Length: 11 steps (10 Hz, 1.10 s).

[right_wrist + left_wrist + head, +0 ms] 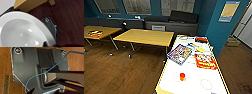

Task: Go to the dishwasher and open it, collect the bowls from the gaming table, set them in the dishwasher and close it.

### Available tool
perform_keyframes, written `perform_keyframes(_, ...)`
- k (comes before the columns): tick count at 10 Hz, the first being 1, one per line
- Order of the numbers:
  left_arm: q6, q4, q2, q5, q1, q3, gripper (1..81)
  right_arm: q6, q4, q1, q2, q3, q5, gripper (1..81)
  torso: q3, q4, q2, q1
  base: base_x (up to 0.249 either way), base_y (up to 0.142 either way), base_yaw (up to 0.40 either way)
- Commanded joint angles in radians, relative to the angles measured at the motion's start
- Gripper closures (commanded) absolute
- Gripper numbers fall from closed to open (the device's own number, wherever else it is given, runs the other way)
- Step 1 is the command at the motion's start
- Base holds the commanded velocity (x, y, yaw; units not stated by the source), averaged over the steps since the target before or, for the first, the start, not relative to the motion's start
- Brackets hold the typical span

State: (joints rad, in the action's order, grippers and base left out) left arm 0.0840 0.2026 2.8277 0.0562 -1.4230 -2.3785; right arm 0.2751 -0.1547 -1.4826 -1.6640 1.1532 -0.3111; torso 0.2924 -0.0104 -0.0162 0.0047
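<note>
Wood floor (121, 72), teal walls. White table (194, 80) at one o'clock holds game boxes (180, 53). White bowl (21, 33) carried close under right wrist; grip unclear. Left fingers: cannot tell. Dishwasher unseen. Drive smoothly, keep bowl level.

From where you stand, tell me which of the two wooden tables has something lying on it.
The far left wooden table: a small orange and dark item lies on its top. The wider wooden table beside it, nearer the white table, shows a bare top.
</note>
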Motion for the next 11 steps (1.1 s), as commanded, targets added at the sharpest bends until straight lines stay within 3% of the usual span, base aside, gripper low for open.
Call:
perform_keyframes(1,0.01,0.003,-0.227,-0.059,0.049,0.292,1.0,-0.073,-0.026,-0.08,0.002,0.037,-0.095,81.1,0.0,0.0,0.0,0.0,0.0,0.0,0.0)
perform_keyframes(4,0.011,0.0,-0.384,-0.058,0.087,0.493,1.0,-0.07,0.078,-0.138,-0.107,0.15,-0.175,81.1,0.0,0.0,0.0,0.0,0.0,0.0,0.0)
perform_keyframes(8,0.016,-0.006,-0.575,-0.058,0.172,0.71,1.0,-0.073,0.115,-0.184,-0.251,0.279,-0.18,81.1,0.0,0.0,0.0,0.0,0.0,0.0,0.0)
perform_keyframes(11,0.046,-0.008,-0.713,-0.059,0.259,0.85,1.0,-0.074,0.115,-0.221,-0.346,0.347,-0.229,81.1,0.0,0.0,0.0,0.0,0.0,0.0,0.0)
